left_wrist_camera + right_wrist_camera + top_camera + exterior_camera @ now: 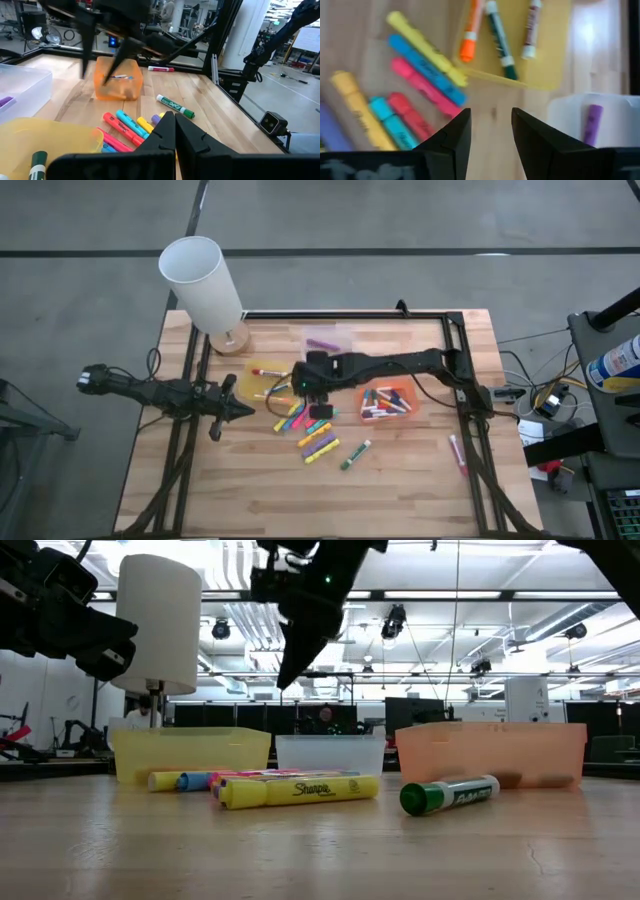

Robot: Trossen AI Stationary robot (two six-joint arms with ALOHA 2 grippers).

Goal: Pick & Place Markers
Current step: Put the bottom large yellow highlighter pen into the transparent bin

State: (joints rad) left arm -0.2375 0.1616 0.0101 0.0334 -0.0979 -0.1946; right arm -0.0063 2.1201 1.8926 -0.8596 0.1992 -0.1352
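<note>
Several markers (318,442) litter the wooden table (400,490); right jaws spread, left pressed together.

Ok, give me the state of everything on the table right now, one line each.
Right gripper: open, empty, hovering above the loose markers.
Left gripper: shut, empty, waiting at the table's left.
Loose markers: lying flat on the wood.
Yellow tray: holds a few markers.
Orange tray: holds several markers.
Clear tray: holds one purple marker.

Counter (400,480) is pale matt wood planks, trays (190,755) are see-through frosted plastic, markers (298,790) smooth glossy plastic, claw (490,135) matt black.
</note>
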